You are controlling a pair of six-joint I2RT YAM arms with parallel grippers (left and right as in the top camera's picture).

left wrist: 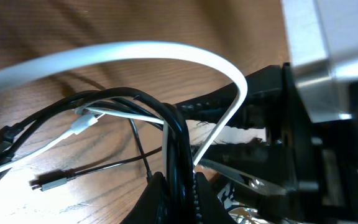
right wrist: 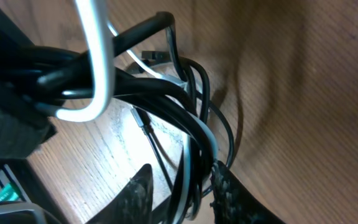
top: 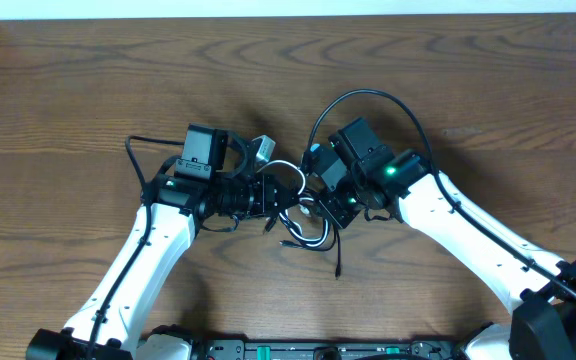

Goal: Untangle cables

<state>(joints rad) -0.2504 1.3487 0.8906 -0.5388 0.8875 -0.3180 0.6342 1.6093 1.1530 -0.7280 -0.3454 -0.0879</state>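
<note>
From overhead we see the tabletop (top: 68, 100) evenly and softly lit, sharp, with faint shadows beside the arms. In the left wrist view the white cable (left wrist: 154, 53) glares and the black cable (left wrist: 176, 143) blurs near the lens. The right wrist view is dim, with one bright glare patch on the wood and the right claw (right wrist: 182, 183) out of focus.

Cables (top: 306, 238) held above table (top: 68, 90) centre
</note>
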